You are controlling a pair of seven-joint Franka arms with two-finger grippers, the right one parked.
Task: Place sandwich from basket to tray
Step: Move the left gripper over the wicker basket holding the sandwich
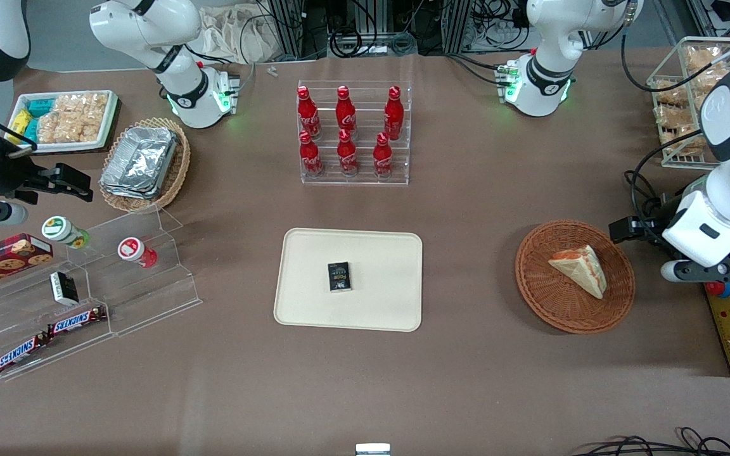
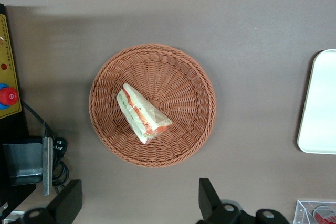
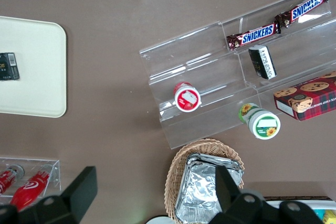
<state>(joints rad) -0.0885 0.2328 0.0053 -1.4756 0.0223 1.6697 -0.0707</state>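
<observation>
Left wrist view shows the hand [image 2: 134,208] with its two fingers spread wide apart and holding nothing, poised above the table [image 2: 236,14] clear of the basket's rim. Farther on, the sandwich [image 2: 143,113] lies flat in the basket [image 2: 178,61], its red and green filling edge showing. To do this well, I would centre over the wedge, turn the fingers to span its narrow thickness rather than its long sides, and close gently so the bread keeps its shape. Farthest off, the tray [image 1: 314,297] already carries a small dark packet [image 1: 339,277]; aim for bare tray beside it.
</observation>
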